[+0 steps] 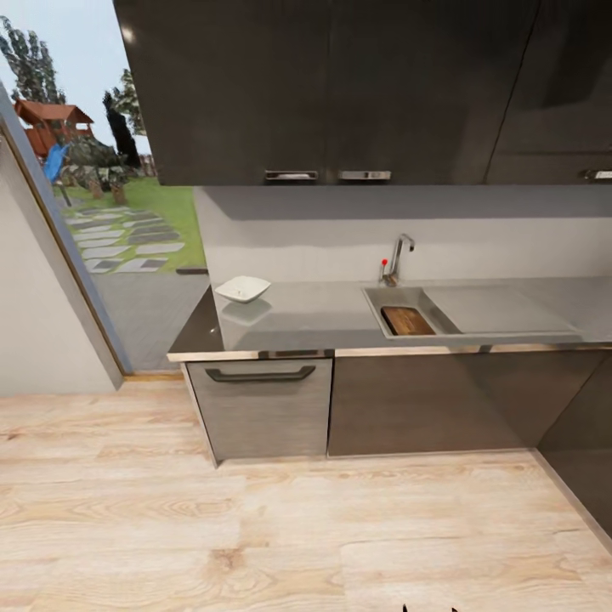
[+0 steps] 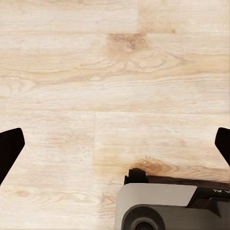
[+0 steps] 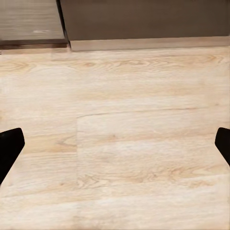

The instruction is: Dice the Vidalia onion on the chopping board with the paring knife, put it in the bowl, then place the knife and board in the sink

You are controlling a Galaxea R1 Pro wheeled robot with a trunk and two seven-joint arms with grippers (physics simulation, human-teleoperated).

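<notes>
In the head view the dark grey countertop (image 1: 323, 319) runs along the far wall. A white bowl (image 1: 243, 289) stands on its left part. The grey sink (image 1: 425, 299) sits to the right, with a chrome tap (image 1: 397, 257) and red knob behind it. The dark brown chopping board (image 1: 407, 320) lies inside the sink basin. The onion and the paring knife are hidden or too small to tell. My left gripper (image 2: 115, 148) and right gripper (image 3: 115, 148) are both open, their fingertips (image 2: 9, 148) (image 3: 9, 148) wide apart over bare wood floor.
Glossy black upper cabinets (image 1: 340, 85) hang above the counter; dark lower cabinets (image 1: 408, 399) and a drawer front (image 1: 259, 408) stand below. A glass door at the left opens on a garden (image 1: 102, 195). Pale wood floor (image 1: 255, 527) lies between me and the counter. My base (image 2: 167, 206) shows in the left wrist view.
</notes>
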